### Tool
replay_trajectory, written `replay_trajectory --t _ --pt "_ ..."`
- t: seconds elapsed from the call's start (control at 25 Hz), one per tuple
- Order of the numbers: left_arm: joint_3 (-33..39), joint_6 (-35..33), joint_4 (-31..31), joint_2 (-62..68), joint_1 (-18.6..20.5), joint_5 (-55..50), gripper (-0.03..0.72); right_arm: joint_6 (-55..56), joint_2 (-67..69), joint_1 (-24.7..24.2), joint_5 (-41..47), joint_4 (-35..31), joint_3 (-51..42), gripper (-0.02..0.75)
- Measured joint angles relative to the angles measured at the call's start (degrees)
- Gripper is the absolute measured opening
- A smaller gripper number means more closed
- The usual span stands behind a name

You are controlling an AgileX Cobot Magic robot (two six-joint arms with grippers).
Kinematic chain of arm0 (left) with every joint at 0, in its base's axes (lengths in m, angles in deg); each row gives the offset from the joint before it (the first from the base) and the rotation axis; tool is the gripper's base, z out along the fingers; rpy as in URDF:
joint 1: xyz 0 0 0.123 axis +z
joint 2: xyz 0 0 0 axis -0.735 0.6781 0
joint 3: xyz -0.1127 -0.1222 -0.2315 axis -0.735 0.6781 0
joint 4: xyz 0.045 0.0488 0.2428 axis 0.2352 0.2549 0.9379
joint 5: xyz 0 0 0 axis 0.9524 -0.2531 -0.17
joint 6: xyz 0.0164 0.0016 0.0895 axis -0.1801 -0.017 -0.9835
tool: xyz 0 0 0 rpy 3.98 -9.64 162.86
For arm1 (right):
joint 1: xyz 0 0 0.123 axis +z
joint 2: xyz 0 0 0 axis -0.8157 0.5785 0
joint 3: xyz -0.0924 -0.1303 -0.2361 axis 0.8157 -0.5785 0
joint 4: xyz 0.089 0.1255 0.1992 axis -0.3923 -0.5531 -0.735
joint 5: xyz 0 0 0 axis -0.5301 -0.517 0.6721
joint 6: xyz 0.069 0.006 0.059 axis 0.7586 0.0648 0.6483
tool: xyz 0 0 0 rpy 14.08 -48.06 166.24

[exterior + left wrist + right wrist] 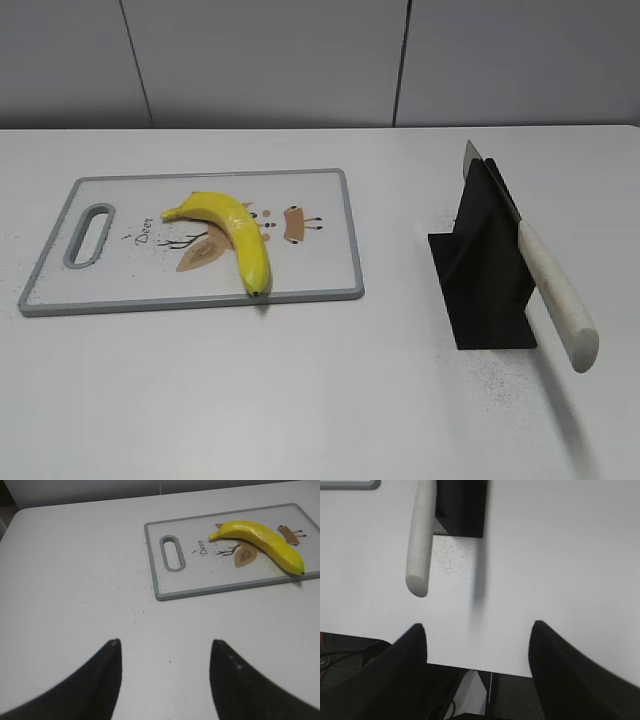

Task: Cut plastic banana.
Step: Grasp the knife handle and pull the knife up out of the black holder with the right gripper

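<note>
A yellow plastic banana [233, 232] lies on a grey-rimmed white cutting board [330, 282]. It also shows in the left wrist view [265, 542], on the board [200, 592]. A knife with a cream handle [557, 296] rests tilted in a black stand [480, 270], handle toward the front. In the right wrist view the handle [419, 540] and the stand [461, 507] lie ahead. My left gripper [165, 642] is open and empty over bare table, in front of the board's left end. My right gripper [476, 626] is open and empty at the table's front edge. Neither gripper shows in the exterior view.
The white table [330, 400] carries dark specks near the board and the stand. A grey wall stands behind the table. The table's front edge [470, 667] runs under my right gripper, with cables and floor below it.
</note>
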Motion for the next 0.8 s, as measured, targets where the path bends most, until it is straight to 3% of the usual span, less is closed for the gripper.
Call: replay_trajectory --t 0.32,0.8 --pt "0.0 0.0 0.0 0.0 0.0 0.0 0.544 2.9 17.7 8.8 -1.1 -0.3 9.7 0.512" --pt "0.0 0.0 0.0 0.0 0.0 0.0 0.544 4.3 38.6 9.0 -3.8 -0.3 13.7 0.512"
